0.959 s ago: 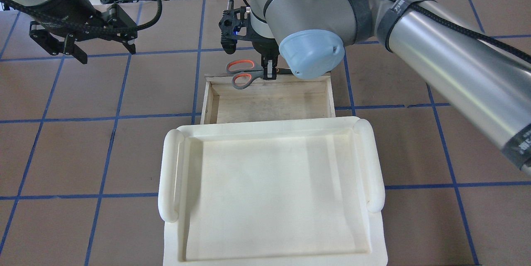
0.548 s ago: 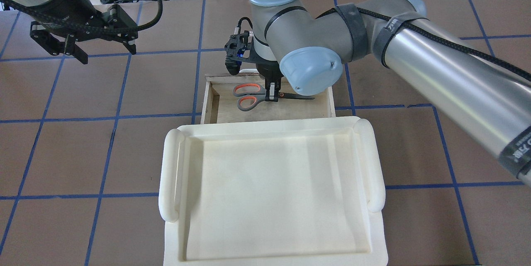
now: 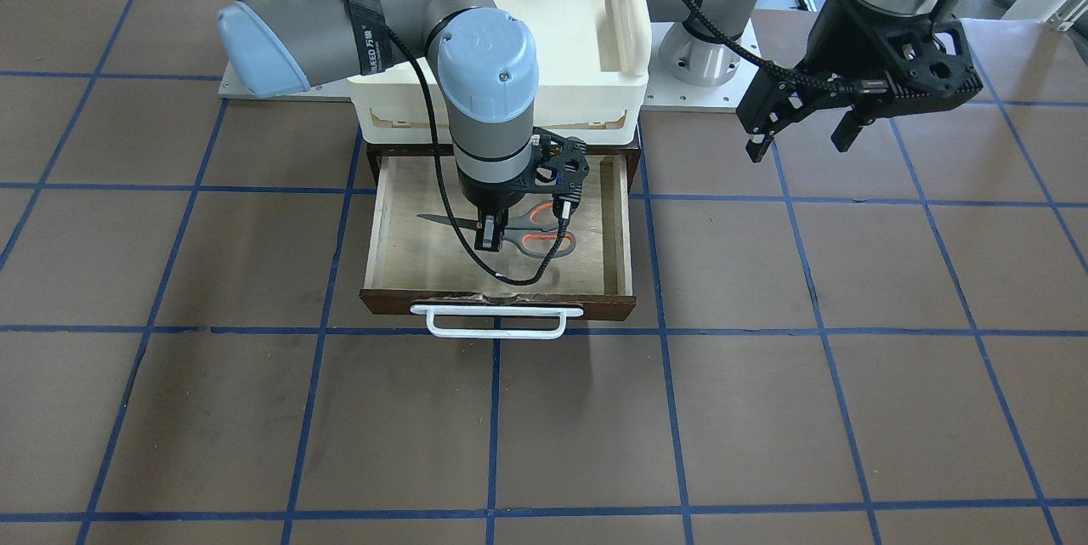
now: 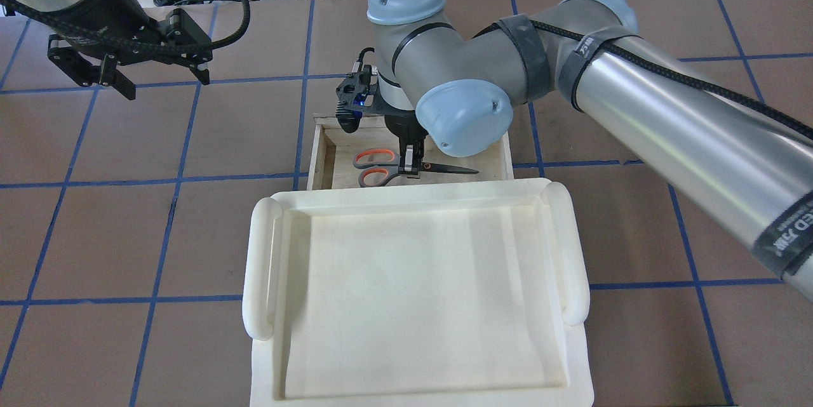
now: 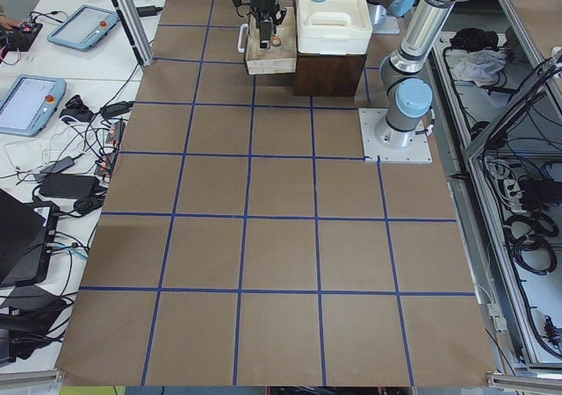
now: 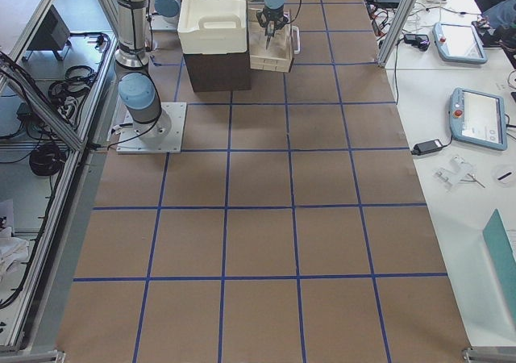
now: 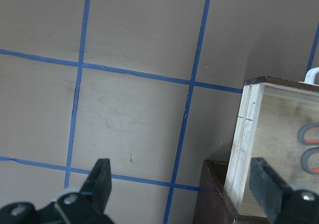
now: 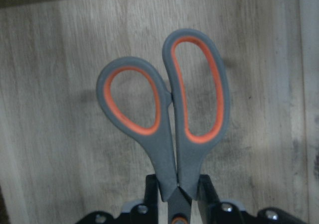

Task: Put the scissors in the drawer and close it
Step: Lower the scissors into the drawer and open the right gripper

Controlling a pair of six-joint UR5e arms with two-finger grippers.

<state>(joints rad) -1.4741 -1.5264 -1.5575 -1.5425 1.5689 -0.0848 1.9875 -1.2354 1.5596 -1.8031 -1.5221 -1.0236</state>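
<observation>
The scissors [image 4: 376,166], grey handles with orange linings, lie level inside the open wooden drawer [image 4: 315,153], blades pointing to the view's right. My right gripper [image 4: 410,166] is shut on them near the pivot. In the right wrist view the fingers [image 8: 152,190] clamp the scissors [image 8: 169,114] low over the pale plywood floor; I cannot tell if they touch it. In the front view the scissors [image 3: 544,241] sit mid-drawer [image 3: 408,256] under the right gripper [image 3: 488,235]. My left gripper [image 4: 162,80] is open and empty, off to the drawer's left above the table.
A white plastic tray [image 4: 260,267] sits on top of the dark cabinet behind the drawer. The drawer's dark front with its white bar handle [image 3: 497,322] faces away from the robot. The left gripper [image 7: 184,184] looks down on the drawer's corner [image 7: 246,129].
My right gripper has carried the scissors from over the drawer's front edge back toward the robot and down into the drawer. The left arm has stayed still.
</observation>
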